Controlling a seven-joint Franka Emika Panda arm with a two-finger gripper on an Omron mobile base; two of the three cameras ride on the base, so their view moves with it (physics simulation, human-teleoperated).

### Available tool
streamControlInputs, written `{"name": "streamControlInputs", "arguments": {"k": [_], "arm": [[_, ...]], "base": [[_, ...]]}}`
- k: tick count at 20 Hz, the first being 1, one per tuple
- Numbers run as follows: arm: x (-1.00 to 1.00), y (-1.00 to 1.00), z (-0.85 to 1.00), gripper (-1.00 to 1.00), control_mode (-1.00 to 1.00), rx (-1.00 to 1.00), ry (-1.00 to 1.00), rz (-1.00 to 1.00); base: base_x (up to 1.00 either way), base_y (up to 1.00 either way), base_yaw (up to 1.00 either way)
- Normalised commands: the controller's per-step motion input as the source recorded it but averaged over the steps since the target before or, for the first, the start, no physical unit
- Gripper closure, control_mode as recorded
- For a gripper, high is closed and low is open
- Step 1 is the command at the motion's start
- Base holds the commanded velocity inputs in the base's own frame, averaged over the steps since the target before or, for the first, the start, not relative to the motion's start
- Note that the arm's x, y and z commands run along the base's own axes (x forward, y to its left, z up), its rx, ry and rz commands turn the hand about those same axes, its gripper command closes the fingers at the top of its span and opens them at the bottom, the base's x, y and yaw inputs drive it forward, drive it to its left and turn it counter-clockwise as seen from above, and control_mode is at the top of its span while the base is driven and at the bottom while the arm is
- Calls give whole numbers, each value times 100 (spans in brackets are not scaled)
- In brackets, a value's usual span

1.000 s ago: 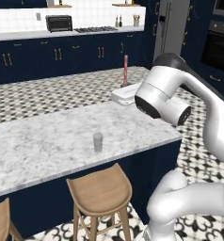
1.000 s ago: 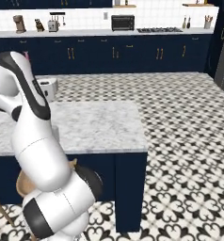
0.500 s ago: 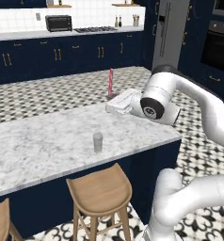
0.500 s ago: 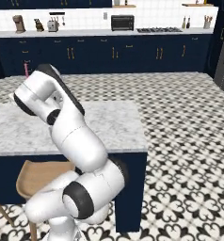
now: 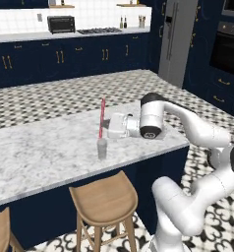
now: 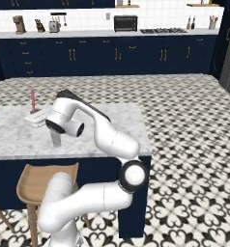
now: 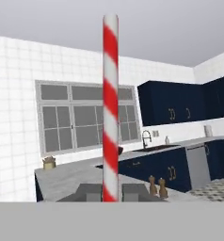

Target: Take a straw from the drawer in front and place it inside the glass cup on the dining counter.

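Over the dining counter [image 5: 50, 152] we held the straw [image 5: 102, 118] upright, our gripper [image 5: 107, 129] clamped narrowly on its lower part. From the left base view, the red-and-white striped straw stood just above and slightly behind the glass cup [image 5: 102, 148], its lower end near the cup's rim; whether the end had entered the cup could not be told. The cup rested on the marble slab close to the near edge, above a wooden stool [image 5: 105, 199]. From the right base view, the straw [image 6: 32, 100] rose beside our arm's forward link, with the gripper [image 6: 34, 116] below it and the glass cup [image 6: 55, 139] partly hidden behind the arm on the dining counter [image 6: 122, 130]. Along the hand view, the straw [image 7: 110, 108] ran vertically up the centre, pinched between the two dark fingertips [image 7: 89, 192], with a windowed tiled wall and navy cabinets [image 7: 172, 110] beyond.
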Motion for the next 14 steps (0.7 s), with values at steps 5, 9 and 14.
{"name": "streamControlInputs", "arguments": {"k": [5,9,14], "arm": [[97,-69,-8,100,-100,0,-9,25],[75,-67,5,100,-100,-10,-37,2],[98,-40,0,100,-100,-7,-11,13]], "base": [[0,0,0],[0,0,0],[0,0,0]]}}
